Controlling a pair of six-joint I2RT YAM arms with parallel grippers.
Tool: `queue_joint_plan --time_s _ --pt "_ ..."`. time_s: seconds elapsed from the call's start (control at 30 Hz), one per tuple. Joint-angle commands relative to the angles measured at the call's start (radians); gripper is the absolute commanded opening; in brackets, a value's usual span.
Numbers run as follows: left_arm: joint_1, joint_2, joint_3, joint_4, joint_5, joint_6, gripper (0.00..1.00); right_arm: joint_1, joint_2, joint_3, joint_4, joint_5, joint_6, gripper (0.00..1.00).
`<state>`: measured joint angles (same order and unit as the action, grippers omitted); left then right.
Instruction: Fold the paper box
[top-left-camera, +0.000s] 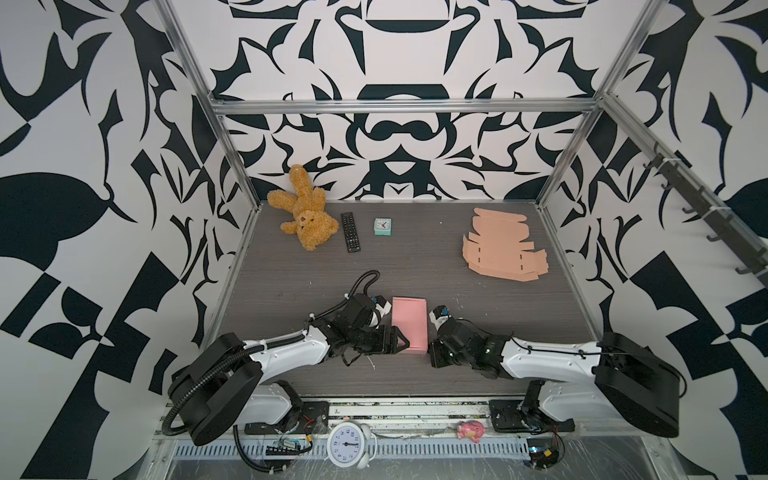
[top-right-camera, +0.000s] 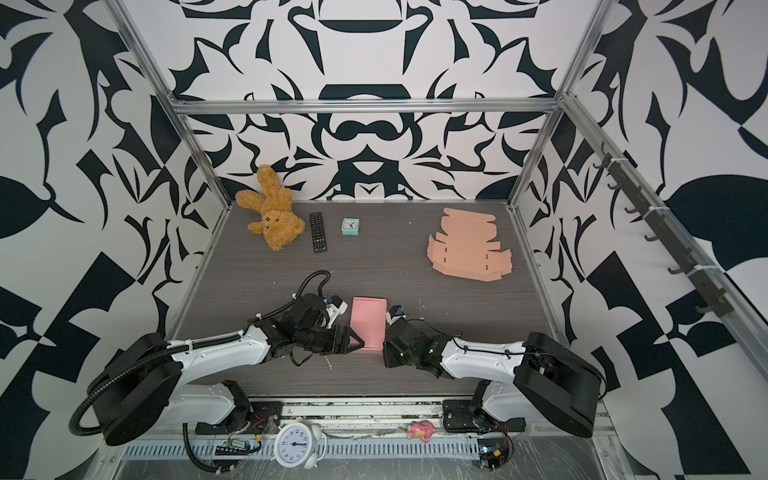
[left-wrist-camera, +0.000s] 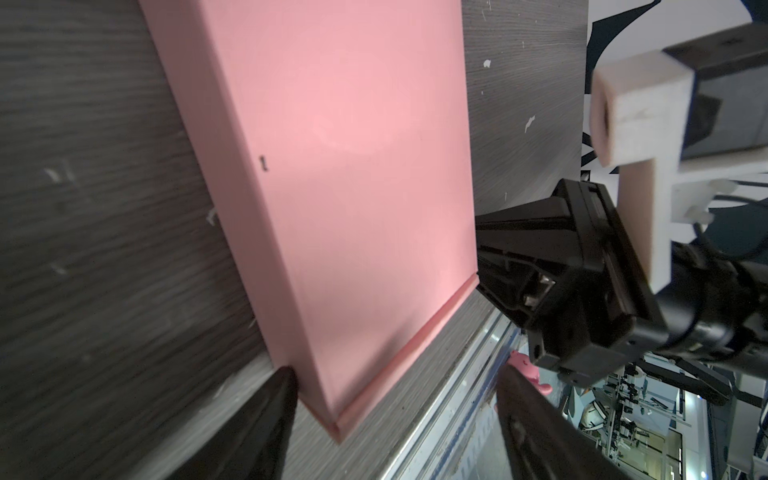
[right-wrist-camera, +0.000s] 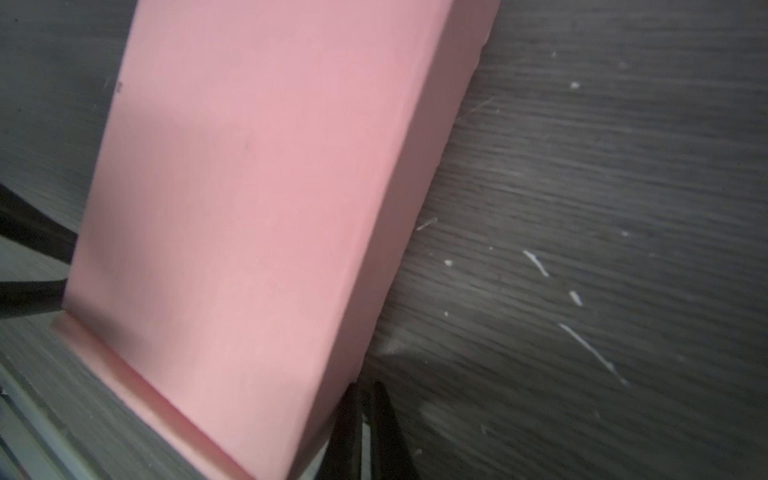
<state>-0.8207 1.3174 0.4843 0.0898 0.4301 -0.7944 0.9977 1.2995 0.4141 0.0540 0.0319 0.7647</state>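
The table (top-left-camera: 291, 270) has open room beyond the far end of the pink box (top-left-camera: 409, 324); its front edge is near. The box lies flat between both arms, long axis front to back. The left gripper (left-wrist-camera: 392, 376), jaws open, straddles one near corner. The right gripper (right-wrist-camera: 365, 388), jaws closed and empty, sits just beside the other.

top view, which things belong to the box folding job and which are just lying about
Job in hand:
- pink box
- flat cardboard blanks
- left gripper, open at the box
- right gripper, shut beside it

Lying about:
- teddy bear
- remote
- small teal clock
- white alarm clock
- pink toy
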Motion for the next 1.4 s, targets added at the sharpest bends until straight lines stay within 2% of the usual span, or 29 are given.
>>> queue_joint_plan --time_s 0.0,0.4,0.53,0.8,0.93,1.03,1.17,1.23,1.37 --pt "-0.016 -0.014 -0.007 0.034 0.001 -0.017 0.78 0.021 0.014 0.048 0.062 -0.004 0.014 0.09" --pt "-0.024 -0.018 -0.010 0.023 -0.019 -0.022 0.77 0.036 -0.006 0.025 0.067 0.010 0.019 0.09" --pt "-0.015 -0.035 -0.009 -0.021 -0.060 -0.002 0.77 0.038 -0.012 0.010 0.062 0.011 0.017 0.10" --pt "0.070 -0.071 0.012 -0.103 -0.042 0.072 0.77 0.079 0.037 0.042 0.059 0.018 0.010 0.11" --pt "0.125 -0.102 -0.003 -0.127 -0.030 0.091 0.81 0.100 0.058 0.072 0.057 0.019 0.004 0.12" --pt "0.168 -0.153 -0.006 -0.186 -0.032 0.118 0.83 0.115 0.078 0.097 0.059 0.013 -0.008 0.15" --pt "0.176 -0.220 0.019 -0.311 -0.077 0.167 0.84 0.133 0.038 0.086 0.073 0.042 -0.027 0.23" --pt "0.176 -0.254 0.034 -0.383 -0.116 0.185 0.84 0.136 0.005 0.089 0.006 0.093 -0.047 0.28" --pt "0.176 -0.329 0.030 -0.420 -0.130 0.175 0.84 0.133 -0.053 0.139 -0.161 0.151 -0.111 0.39"
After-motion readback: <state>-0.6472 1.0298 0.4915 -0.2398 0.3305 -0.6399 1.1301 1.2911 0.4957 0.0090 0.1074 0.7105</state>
